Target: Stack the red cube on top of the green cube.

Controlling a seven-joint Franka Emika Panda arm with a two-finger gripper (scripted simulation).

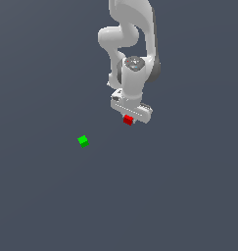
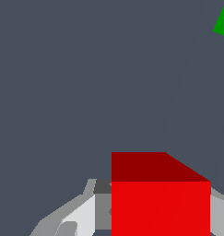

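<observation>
While clamping the red cube point(image 1: 128, 119), the end effector point(image 1: 130, 117) is holding it off the counter point(image 1: 42, 206).
Cube is looking rigid, light; side-face grip is suiting it; green cube point(image 1: 83, 141) is sitting at 8 o'clock, well apart.

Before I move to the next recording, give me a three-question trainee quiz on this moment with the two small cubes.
1. True or false: the small solid red cube sits between the fingers of the white robot gripper.
2. In the exterior view, the small bright green cube lies toward which side of the gripper: A) left, B) right?
3. Fill in: the red cube is ___ stacked on the green cube.

Key: 1 true; 2 A; 3 not yet.
</observation>
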